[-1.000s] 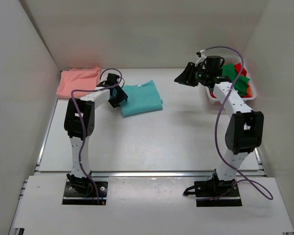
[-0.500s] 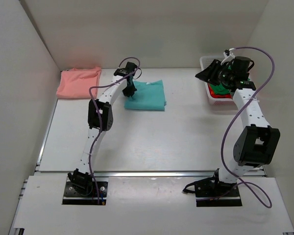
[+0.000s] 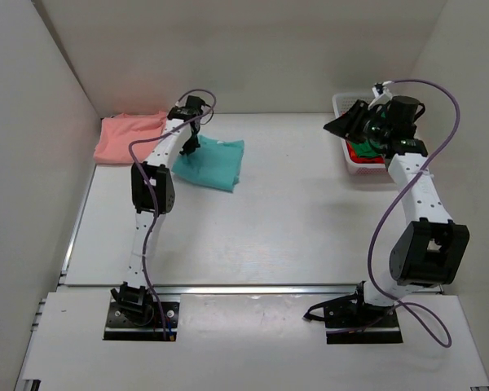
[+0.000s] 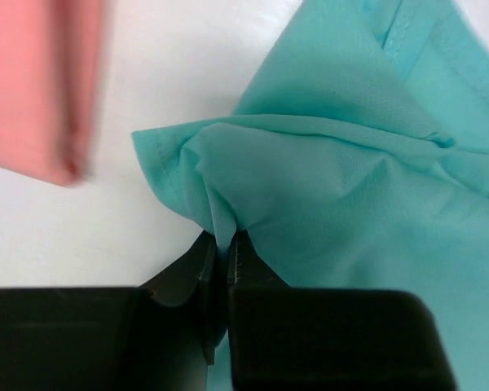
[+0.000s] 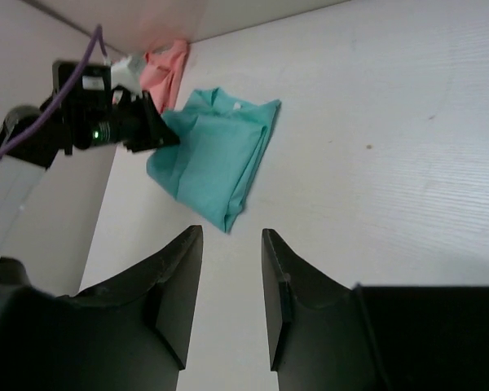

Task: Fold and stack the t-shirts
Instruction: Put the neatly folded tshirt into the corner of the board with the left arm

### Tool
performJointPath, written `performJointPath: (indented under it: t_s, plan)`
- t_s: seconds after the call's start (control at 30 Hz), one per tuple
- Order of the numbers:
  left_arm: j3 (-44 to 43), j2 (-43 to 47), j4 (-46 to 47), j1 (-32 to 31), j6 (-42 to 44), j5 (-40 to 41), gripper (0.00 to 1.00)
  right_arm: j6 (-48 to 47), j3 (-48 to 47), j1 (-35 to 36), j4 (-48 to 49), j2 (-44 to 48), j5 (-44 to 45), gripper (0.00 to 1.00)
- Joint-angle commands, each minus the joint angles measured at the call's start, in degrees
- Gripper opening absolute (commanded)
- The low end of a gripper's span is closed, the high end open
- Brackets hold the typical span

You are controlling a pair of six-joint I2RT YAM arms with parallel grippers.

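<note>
**White table between white walls: teal t-shirt pinched at one corner**

A white table (image 3: 293,228) is enclosed by plain white walls (image 3: 244,49) at the back and on both sides. The teal t-shirt (image 3: 212,163) lies folded on the far left part of the table, slightly skewed. The left gripper (image 4: 222,243) is clamped on a bunched corner of this shirt. In the left wrist view the two dark fingers (image 4: 183,273) meet with only the cloth between them. The salmon-pink t-shirt (image 3: 129,137) lies flat in the far left corner, near the teal one but not touching it. At the far right stands a white mesh basket (image 3: 365,169) holding a red t-shirt (image 3: 363,153) and some green cloth, mostly hidden by the arm. The right gripper (image 5: 232,232) hangs over the basket's left edge. Its fingers stand apart with nothing between them, and its camera looks across the table toward the teal shirt.
</note>
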State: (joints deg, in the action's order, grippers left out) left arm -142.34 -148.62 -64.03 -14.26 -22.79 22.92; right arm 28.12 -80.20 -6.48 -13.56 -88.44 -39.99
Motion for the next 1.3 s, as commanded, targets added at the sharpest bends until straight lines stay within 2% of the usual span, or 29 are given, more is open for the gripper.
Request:
performJointPath:
  t_s: [0.0, 0.17, 0.4, 0.6, 0.77, 0.93, 1.17, 1.23, 1.27]
  plan:
    - [-6.4, 4.2, 3.2, 1.9, 6.2, 8.5, 0.0, 0.0, 3.0, 3.1, 2.6, 4.7, -1.5, 0.32]
    - [-10.5, 5.9, 7.1, 5.7, 8.7, 10.4, 0.0, 1.5, 6.5, 5.3, 3.6, 7.4, -2.5, 0.28]
    - [-8.2, 8.6, 18.1, 7.7, 12.7, 8.5, 0.0, 2.3, 8.7, 8.4, 4.7, 7.9, -2.3, 0.28]
    - [-8.6, 11.1, 19.2, 11.6, 12.9, 7.2, 0.0, 2.5, 10.2, 8.6, 5.1, 8.8, -1.6, 0.28]
    - [-7.8, 14.0, 21.0, 14.3, 12.4, 5.4, 0.0, -1.0, 10.4, 7.1, 0.6, 8.9, 0.8, 0.28]
    - [-6.8, 15.2, 21.4, 19.9, 11.0, 2.1, 0.0, -1.7, 10.2, 6.6, -0.8, 8.8, 1.9, 0.28]
    - [-5.9, 11.6, 22.5, 24.0, 8.8, -2.2, 0.0, -1.0, 10.5, 5.6, -0.6, 8.6, 2.0, 0.28]
    - [-5.8, 10.2, 22.6, 24.6, 8.5, -2.5, 0.05, -1.4, 10.8, 6.0, -0.3, 8.7, 1.9, 0.28]
    - [-5.7, 9.1, 23.2, 24.9, 8.3, -3.7, 0.17, -1.3, 11.0, 5.9, -0.6, 8.7, 1.9, 0.28]
